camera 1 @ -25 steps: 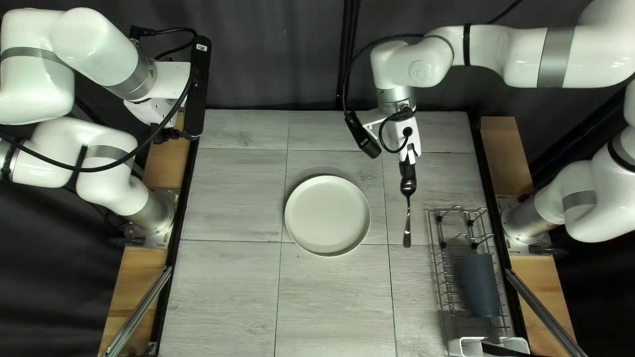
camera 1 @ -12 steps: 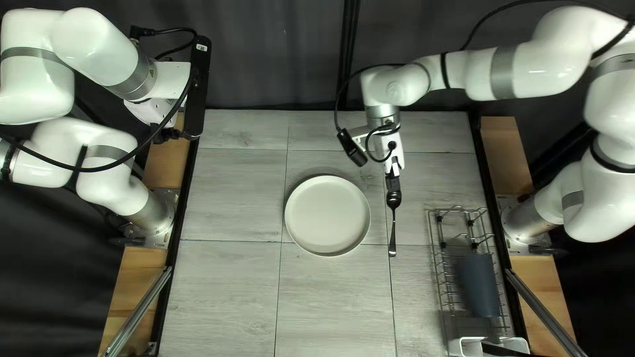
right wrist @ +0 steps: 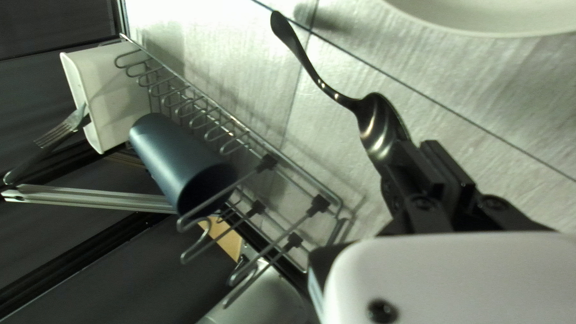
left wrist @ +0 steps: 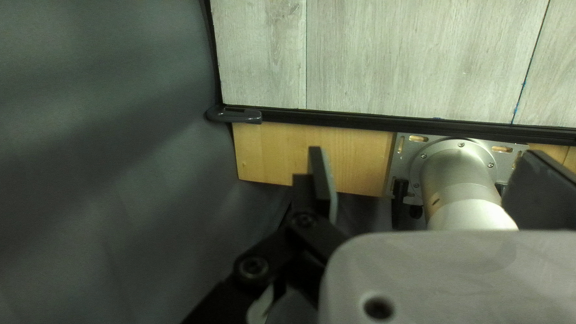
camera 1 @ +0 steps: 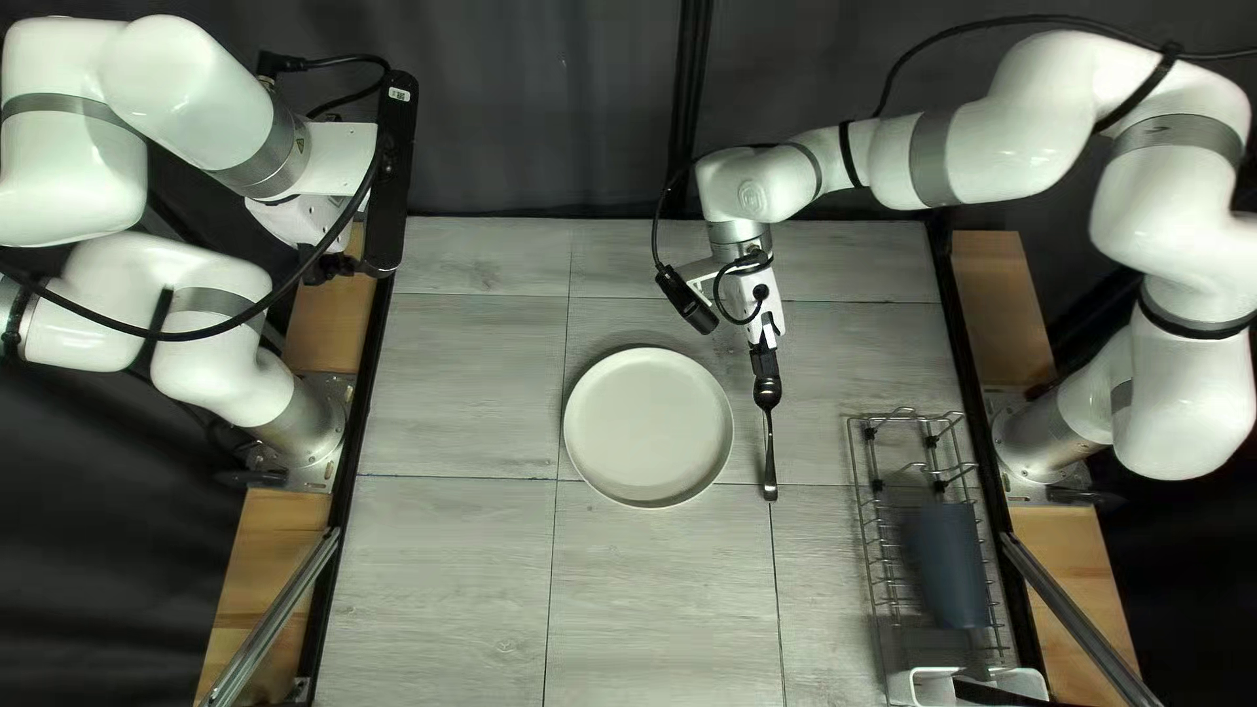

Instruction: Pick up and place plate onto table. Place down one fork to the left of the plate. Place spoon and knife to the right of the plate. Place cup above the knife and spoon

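Observation:
My left gripper (camera 1: 343, 263) hangs over the table's left edge; in the left wrist view the gripper (left wrist: 425, 157) stands open, holding nothing. At the right of the plate (camera 1: 648, 426), my right gripper (camera 1: 762, 351) holds the spoon (camera 1: 769, 445), its handle toward the near edge. The right wrist view shows this gripper (right wrist: 423, 147) shut on the bowl end of the spoon (right wrist: 375, 123), with the plate (right wrist: 504, 13) beyond. A dark blue cup (camera 1: 946, 563) lies in the rack. The fork (right wrist: 66, 127) sticks out of the white holder. I see no knife.
A wire rack (camera 1: 875, 524) runs along the table's right edge, with the white cutlery holder (camera 1: 923, 684) at its near end. My right arm reaches across the far right side. Metal rails (camera 1: 282, 613) flank the near corners.
Carrying the spoon, my right gripper has shifted left toward the plate, and the spoon now hangs closer beside it. The left arm, plate and cup have stayed where they were.

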### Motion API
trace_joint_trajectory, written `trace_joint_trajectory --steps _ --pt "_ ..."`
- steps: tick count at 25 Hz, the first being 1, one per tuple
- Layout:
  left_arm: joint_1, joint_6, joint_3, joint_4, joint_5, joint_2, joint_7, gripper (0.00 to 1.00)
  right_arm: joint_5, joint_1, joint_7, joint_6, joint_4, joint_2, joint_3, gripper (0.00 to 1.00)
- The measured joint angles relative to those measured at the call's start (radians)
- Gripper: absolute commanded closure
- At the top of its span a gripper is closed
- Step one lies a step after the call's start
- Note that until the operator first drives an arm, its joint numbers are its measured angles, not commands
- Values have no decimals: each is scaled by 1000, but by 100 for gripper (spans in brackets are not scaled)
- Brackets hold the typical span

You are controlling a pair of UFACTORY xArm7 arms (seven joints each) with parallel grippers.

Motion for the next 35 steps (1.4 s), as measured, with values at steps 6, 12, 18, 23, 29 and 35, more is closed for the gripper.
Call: trace_joint_trajectory --steps 6,12,18,23,29,35 --pt "0 0 0 0 0 0 0 0 13 -28 -44 11 43 67 3 100" --pt "0 0 0 0 0 0 0 0 17 -56 -87 17 81 123 4 0" --pt "0 0 0 0 0 0 0 0 15 -66 -104 -23 87 159 -4 0" --pt "0 0 0 0 0 0 0 0 -5 -45 -83 -89 35 107 -24 0" --pt "0 0 0 0 0 0 0 0 -82 26 67 -134 -54 -56 -53 0" --pt "0 0 0 0 0 0 0 0 -229 125 441 -118 -159 -345 -31 0"
